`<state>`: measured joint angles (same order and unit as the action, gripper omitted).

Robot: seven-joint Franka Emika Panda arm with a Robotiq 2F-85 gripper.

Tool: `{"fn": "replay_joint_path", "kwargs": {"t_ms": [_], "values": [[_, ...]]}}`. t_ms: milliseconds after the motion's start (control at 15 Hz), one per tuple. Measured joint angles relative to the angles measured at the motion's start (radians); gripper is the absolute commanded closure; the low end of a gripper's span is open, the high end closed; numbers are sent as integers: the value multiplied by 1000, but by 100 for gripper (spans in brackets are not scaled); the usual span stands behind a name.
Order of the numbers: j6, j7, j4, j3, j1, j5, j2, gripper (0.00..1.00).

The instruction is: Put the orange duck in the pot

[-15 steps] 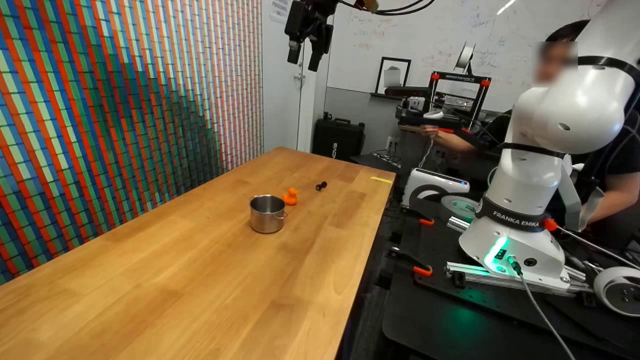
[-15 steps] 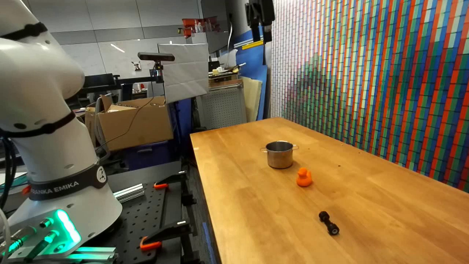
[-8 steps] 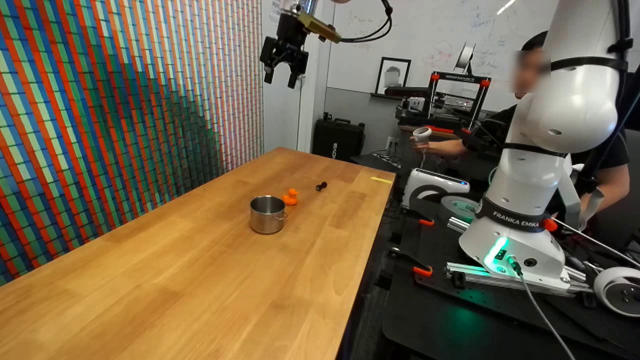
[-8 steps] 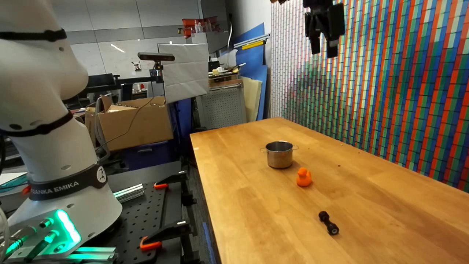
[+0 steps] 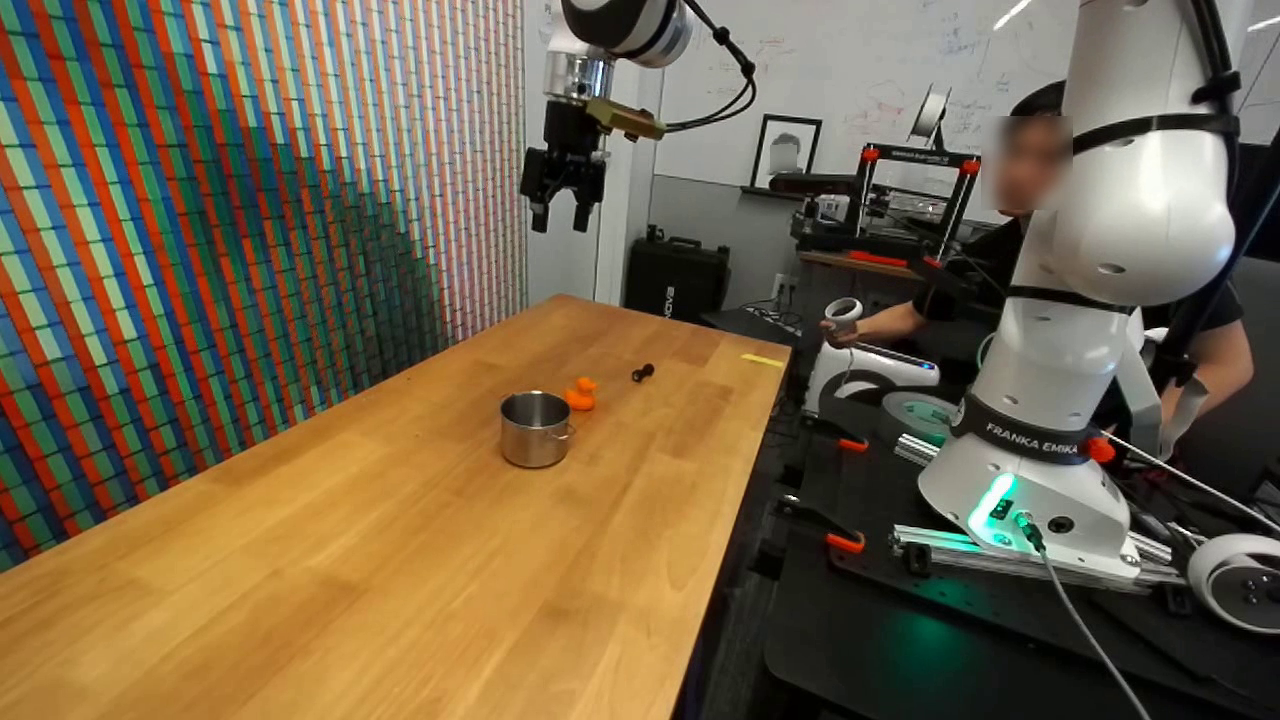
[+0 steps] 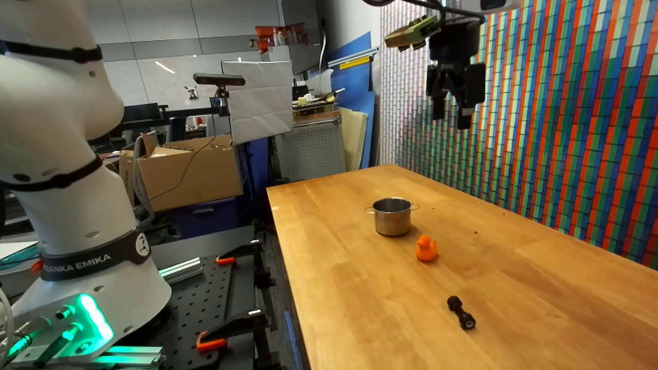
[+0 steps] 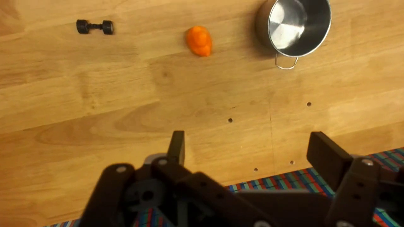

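The small orange duck (image 5: 580,396) stands upright on the wooden table in both exterior views (image 6: 426,250), close beside the pot. The pot (image 5: 534,443) is shiny grey metal with wire handles and stands upright; it also shows in an exterior view (image 6: 392,222). My gripper (image 5: 561,220) hangs high above the table, pointing down, open with nothing between its fingers; it also shows in an exterior view (image 6: 451,118). In the wrist view the gripper (image 7: 247,137) has its jaws wide apart over bare table. There the duck (image 7: 199,41) is at the upper middle and the pot (image 7: 311,37) at the upper right.
A black dumbbell-shaped piece (image 7: 94,26) lies on the table (image 5: 400,520) beyond the duck from the pot, also in an exterior view (image 6: 461,312). A striped, tiled wall (image 5: 250,200) borders the table's long edge. A person (image 5: 1030,180) stands behind the arm's base.
My gripper has swung across toward the tiled wall and then come down lower, staying open. The person's hand with the controller has moved down. The duck and pot have not moved.
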<state>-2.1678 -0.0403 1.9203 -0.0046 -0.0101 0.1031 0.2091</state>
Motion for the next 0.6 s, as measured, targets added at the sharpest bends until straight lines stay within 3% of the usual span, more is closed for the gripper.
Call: {"fn": "replay_joint_path", "kwargs": {"t_ms": [600], "values": [[-61, 24, 154, 4, 3, -31, 1, 0]]}}
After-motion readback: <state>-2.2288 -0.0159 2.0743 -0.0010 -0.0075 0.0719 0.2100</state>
